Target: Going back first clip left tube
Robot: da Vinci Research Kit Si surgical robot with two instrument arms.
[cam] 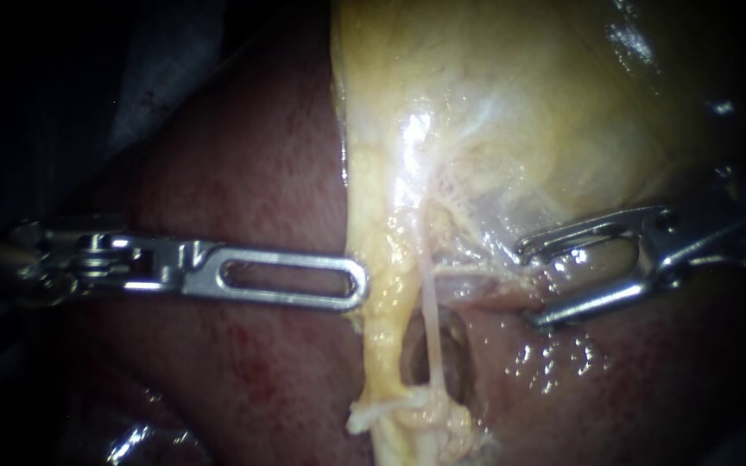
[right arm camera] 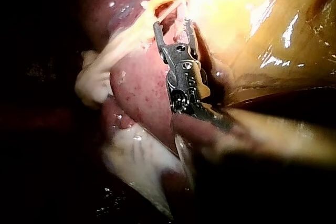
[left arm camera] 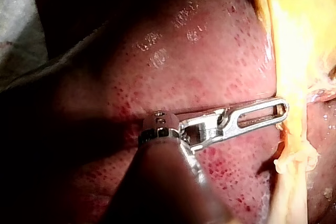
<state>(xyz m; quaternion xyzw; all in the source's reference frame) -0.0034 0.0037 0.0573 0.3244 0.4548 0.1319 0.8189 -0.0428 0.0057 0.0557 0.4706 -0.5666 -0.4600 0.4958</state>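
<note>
— Left instrument (cam: 358, 284)?
— In from the left, lying flat across the liver (cam: 252, 173). Pincer closed, both slotted halves together, nothing held. Tip touching the left edge of the left tube (cam: 375, 311).

— And that left tube, where exactly?
— Middle of the scene. Thick, yellow, hanging from the gallbladder (cam: 546, 112) at the far side and running toward the near side. Ends in a lump of yellow tissue (cam: 416, 416) at the near edge.

— Anything beside it?
— Just to its right, a thinner pale tube (cam: 431, 315), roughly parallel, meeting the same lump. Between and behind the two, a dark opening (cam: 412, 349) over the liver.

— Right instrument (cam: 529, 286)?
— In from the right. Pincer open, a clear gap between the halves. Tips right of the thinner pale tube, near it but apart. Far half against the glossy membrane (cam: 477, 216) under the gallbladder, near half low over wet liver.

— Same from its own arm's camera?
— Yes: halves spread, with pinkish tissue in the gap. Yellow strands just ahead of the tips. Cannot tell whether touched.

— Left arm's camera?
— Closed pincer over speckled red liver, tip at the edge of the yellow tube.
</note>
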